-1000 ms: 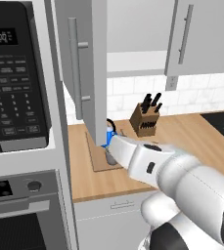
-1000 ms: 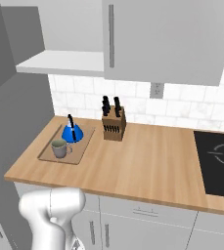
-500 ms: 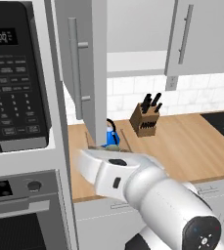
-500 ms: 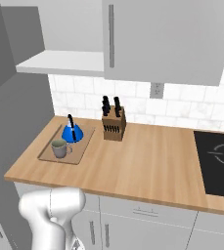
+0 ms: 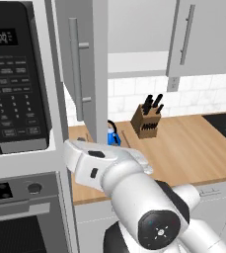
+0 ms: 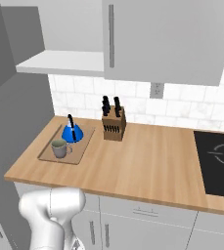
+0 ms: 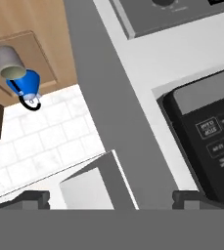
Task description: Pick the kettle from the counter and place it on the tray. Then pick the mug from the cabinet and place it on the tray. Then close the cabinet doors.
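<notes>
The right base view shows you 2 of the 3 steps complete. The blue kettle (image 6: 72, 132) and the grey-green mug (image 6: 59, 148) both stand on the wooden tray (image 6: 82, 148), which lies on the butcher-block counter (image 6: 152, 161) near its left end; the mug sits in front of the kettle, close beside it. A brown knife block (image 6: 114, 124) stands just to the right of the tray, apart from it.

What is left for you, judging from these views, is the last step: the cabinet doors. In the left base view the left door (image 5: 83, 64) swings out edge-on toward the camera, its long bar handle (image 5: 75, 59) facing the microwave (image 5: 13, 84), and the white shelf (image 5: 136, 63) of the cabinet lies exposed. The right door (image 5: 203, 37) looks shut or nearly so; you cannot tell exactly.

The arm (image 5: 129, 183) is raised in front of the counter, beside the oven column. In the hand view the gripper (image 7: 111, 199) holds nothing, its dark fingertips (image 7: 33, 199) set wide apart, looking up past the open door's edge.
</notes>
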Controlling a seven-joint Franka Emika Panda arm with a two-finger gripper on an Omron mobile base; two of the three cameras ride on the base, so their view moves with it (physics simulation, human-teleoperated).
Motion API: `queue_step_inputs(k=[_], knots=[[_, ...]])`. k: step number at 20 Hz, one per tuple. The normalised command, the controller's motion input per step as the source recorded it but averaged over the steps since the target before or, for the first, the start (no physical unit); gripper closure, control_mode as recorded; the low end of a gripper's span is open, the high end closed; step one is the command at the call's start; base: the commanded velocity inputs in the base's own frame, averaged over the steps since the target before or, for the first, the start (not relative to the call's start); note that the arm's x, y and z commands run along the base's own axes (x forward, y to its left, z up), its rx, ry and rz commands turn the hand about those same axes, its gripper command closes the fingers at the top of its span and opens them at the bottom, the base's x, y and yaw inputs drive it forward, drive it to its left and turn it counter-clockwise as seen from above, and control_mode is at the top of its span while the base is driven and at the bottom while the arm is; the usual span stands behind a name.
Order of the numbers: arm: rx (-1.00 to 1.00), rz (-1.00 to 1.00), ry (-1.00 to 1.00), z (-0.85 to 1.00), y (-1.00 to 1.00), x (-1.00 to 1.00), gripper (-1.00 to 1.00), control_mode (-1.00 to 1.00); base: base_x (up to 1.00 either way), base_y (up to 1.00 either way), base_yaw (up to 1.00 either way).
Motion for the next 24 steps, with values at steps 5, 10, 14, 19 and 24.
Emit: queue_step_inputs(k=[5,10,14,19,24], knots=[[0.00,-0.15,-0.07,0.00,-0.08,0.22,-1.00,-1.00,0.00,0.00,0.00],[0.00,-0.20,-0.03,0.00,-0.36,0.25,-1.00,-1.00,0.00,0.00,0.00],[0.00,-0.16,-0.01,0.00,-0.39,0.30,-1.00,-1.00,0.00,0.00,0.00],[0.00,-0.14,-0.05,0.02,-0.46,0.18,-1.00,-1.00,0.00,0.00,0.00],[0.01,-0.15,-0.10,0.12,-0.50,0.18,-1.00,-1.00,0.00,0.00,0.00]])
